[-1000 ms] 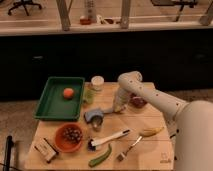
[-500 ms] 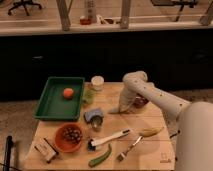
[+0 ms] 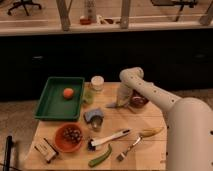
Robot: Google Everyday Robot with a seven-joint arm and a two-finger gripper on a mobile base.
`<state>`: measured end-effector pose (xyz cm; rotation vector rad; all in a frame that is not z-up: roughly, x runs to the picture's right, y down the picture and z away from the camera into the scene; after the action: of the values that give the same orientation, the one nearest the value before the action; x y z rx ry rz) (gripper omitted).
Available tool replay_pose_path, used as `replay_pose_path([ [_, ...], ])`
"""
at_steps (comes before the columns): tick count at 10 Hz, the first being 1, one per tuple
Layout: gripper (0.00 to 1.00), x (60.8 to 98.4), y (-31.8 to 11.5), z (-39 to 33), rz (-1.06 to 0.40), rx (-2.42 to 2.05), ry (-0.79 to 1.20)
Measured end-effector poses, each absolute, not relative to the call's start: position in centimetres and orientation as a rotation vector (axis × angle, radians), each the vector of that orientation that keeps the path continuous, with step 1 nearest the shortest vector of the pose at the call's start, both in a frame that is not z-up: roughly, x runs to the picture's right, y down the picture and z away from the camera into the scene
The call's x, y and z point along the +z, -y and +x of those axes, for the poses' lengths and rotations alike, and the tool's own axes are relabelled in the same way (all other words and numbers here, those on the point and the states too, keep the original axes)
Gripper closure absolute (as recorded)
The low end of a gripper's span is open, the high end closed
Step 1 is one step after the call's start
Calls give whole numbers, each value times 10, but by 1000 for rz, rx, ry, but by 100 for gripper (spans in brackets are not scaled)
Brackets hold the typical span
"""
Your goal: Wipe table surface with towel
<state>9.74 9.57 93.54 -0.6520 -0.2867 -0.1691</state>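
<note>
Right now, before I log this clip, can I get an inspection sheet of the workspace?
Surface: wooden table, crowded.
Job's things: towel, pressed on the table under the claw.
Clutter: green tray holding an orange ball; red bowl; brush; fork; banana; cup.
Grippers: claw, shut, down at the towel mid-table.
Cables: nothing seen.
Surroundings: dark cabinets behind.

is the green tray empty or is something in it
Not empty: the green rectangular tray holds one small orange ball near its middle. The gripper is down at the light wooden tabletop, well right of it.
</note>
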Motion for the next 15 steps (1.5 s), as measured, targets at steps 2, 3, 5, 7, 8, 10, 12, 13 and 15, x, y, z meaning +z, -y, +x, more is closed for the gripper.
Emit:
replay_pose_path([
  [2, 100, 936, -94, 81, -648, -189, 303],
  [3, 100, 936, -93, 79, -645, -196, 309],
  [5, 100, 936, -94, 79, -646, -196, 311],
  [7, 100, 936, -94, 79, -646, -197, 312],
  [8, 100, 936, -94, 79, -646, -196, 312],
  [10, 100, 936, -94, 80, -646, -195, 311],
  [12, 100, 936, -94, 80, -646, -195, 311],
  [13, 100, 936, -94, 80, -646, -195, 311],
  [15, 100, 936, -94, 80, -646, -195, 311],
])
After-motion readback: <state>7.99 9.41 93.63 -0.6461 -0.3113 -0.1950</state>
